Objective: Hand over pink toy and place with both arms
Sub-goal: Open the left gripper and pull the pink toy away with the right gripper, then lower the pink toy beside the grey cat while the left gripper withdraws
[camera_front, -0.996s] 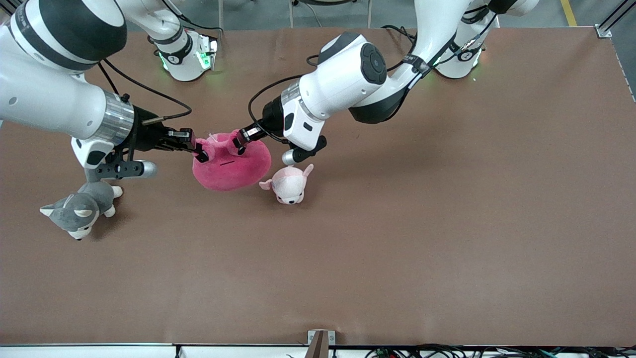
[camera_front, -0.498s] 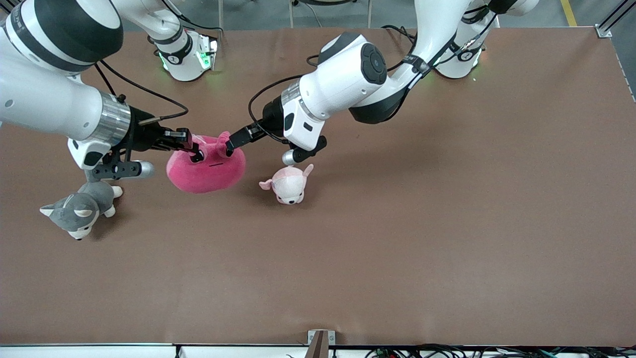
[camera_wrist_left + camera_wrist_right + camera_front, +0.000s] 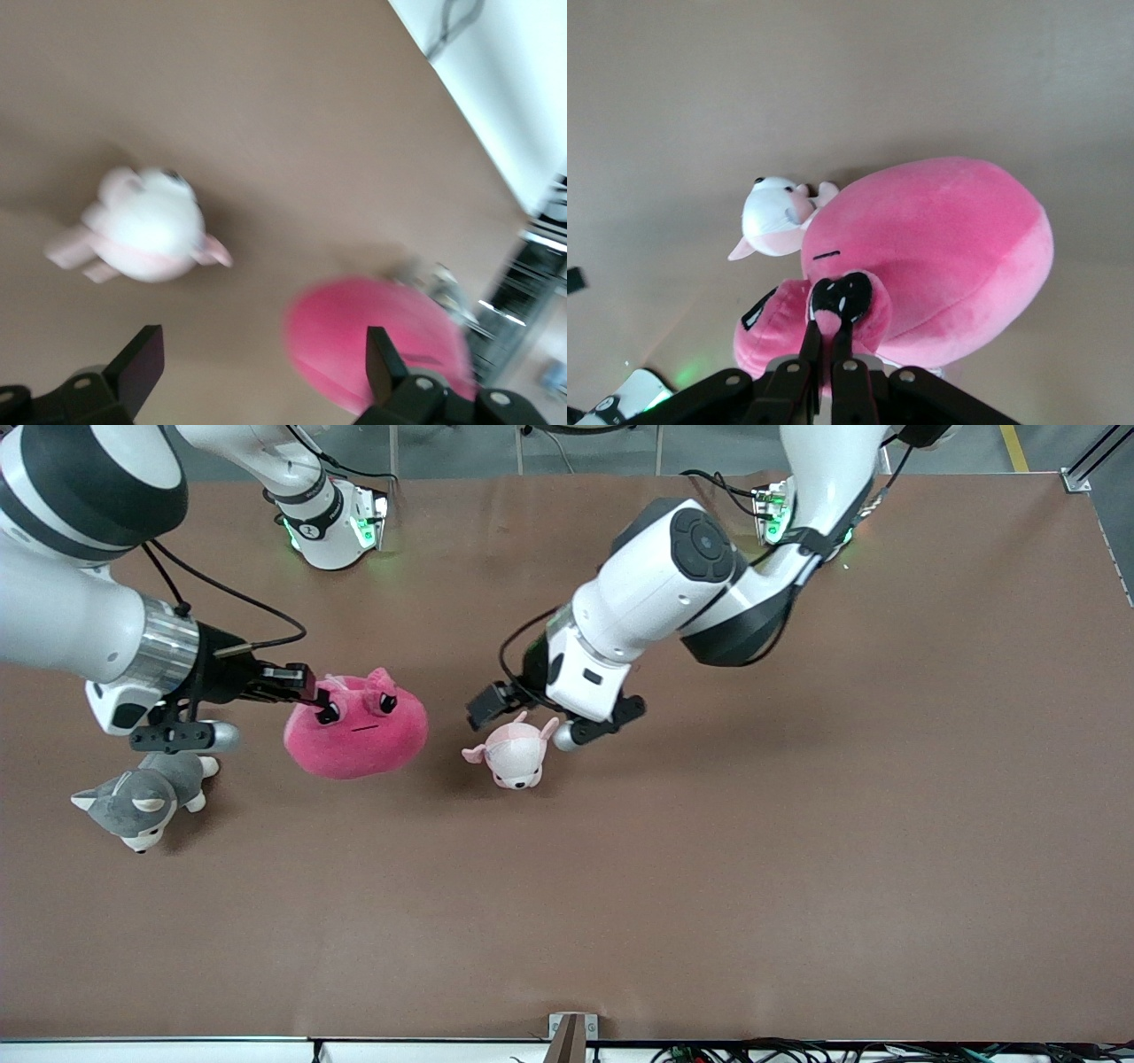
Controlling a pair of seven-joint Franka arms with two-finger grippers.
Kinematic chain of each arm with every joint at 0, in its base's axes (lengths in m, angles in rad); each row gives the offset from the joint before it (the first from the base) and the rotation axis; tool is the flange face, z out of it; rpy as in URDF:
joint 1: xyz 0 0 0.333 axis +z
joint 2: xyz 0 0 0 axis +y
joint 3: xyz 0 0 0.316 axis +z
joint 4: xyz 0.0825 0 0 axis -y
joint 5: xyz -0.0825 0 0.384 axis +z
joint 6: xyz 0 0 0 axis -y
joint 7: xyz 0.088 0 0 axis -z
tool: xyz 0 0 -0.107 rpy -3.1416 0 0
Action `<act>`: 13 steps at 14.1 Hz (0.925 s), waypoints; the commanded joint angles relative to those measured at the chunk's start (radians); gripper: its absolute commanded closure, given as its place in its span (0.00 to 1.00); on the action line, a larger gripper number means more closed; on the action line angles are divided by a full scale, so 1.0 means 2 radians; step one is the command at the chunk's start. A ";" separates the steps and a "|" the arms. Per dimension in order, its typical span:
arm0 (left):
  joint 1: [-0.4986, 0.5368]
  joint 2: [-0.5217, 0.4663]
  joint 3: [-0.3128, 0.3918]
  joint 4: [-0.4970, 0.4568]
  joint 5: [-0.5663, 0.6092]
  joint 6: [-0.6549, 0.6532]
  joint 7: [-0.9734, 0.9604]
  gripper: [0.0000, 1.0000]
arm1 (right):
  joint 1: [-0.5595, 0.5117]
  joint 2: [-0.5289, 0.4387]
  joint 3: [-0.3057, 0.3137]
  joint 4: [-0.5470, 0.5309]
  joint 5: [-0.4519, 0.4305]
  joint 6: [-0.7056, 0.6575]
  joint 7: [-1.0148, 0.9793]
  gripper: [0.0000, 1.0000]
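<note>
One pink toy (image 3: 356,728) in right end effector (image 3: 312,691).

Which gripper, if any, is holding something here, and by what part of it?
The right gripper is shut on the pink toy, pinching a small flap by its black eye. The left gripper is open over the table, holding nothing.

Hot-pink toy (image 3: 359,731) with black eyes beside a pale pink-and-white plush animal (image 3: 514,755); near the pink toy, a grey-and-white plush dog (image 3: 142,797), all on a brown table (image 3: 797,824) under white-and-black arms.
</note>
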 commanded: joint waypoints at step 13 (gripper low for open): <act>0.132 -0.080 -0.001 -0.006 0.196 -0.238 0.215 0.00 | -0.123 0.113 0.007 -0.003 0.039 -0.005 -0.096 0.96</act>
